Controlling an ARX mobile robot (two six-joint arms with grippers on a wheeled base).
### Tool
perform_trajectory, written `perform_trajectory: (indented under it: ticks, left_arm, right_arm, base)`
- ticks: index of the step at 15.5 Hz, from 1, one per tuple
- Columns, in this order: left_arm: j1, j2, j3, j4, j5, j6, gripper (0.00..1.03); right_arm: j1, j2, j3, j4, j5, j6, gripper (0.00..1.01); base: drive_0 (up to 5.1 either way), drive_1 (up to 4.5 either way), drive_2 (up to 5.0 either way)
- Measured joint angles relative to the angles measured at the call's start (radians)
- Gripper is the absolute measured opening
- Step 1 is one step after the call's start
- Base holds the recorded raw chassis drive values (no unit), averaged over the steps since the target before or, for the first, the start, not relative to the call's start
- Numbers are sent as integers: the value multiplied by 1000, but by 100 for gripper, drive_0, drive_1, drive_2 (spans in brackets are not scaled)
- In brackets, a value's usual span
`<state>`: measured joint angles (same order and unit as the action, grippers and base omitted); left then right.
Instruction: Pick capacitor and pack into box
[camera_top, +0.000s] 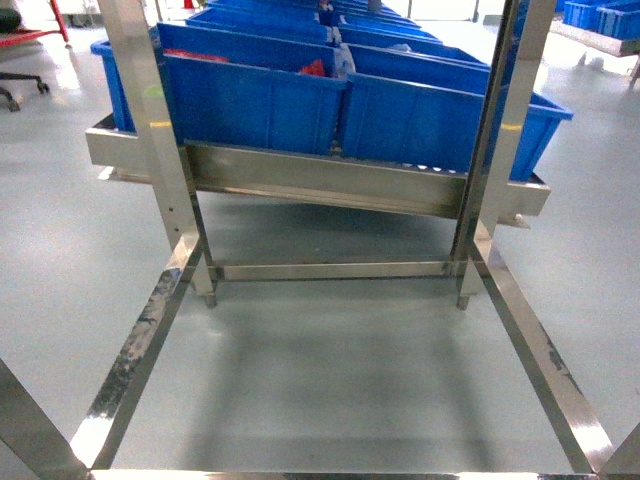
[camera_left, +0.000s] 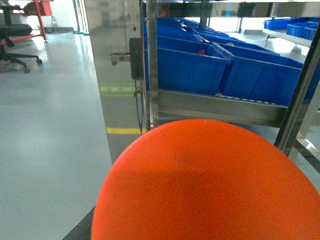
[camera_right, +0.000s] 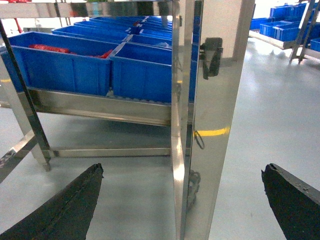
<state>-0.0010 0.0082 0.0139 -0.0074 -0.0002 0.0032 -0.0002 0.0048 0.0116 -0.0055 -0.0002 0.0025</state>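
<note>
Blue bins (camera_top: 330, 100) on steel rack (camera_top: 320, 185); orange dome (camera_left: 210, 185) blocks left cam.

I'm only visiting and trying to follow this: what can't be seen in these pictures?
- Left gripper: the left wrist view is half filled by a round orange surface; only a sliver of one black finger shows.
- Right gripper: only two black finger tips show, wide apart; the frame's lower edge cuts the rest.
- Blue plastic bins: contents mostly behind their walls.
- Neither capacitor nor pink box appears.

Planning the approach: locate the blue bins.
The blue bins sit in rows on the steel rack's shelf, upper centre of the head view, above the bare floor.
</note>
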Motion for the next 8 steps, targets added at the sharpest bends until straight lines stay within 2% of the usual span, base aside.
perform_trajectory:
  ticks: [4,8]
  left_arm:
    - [0,0,0,0,0,0,43]
    - [0,0,0,0,1,0,43]
  right_arm:
    - [0,0,0,0,0,0,98]
    - [0,0,0,3,2,0,98]
  base:
    - [0,0,0]
    - [-477,334,162]
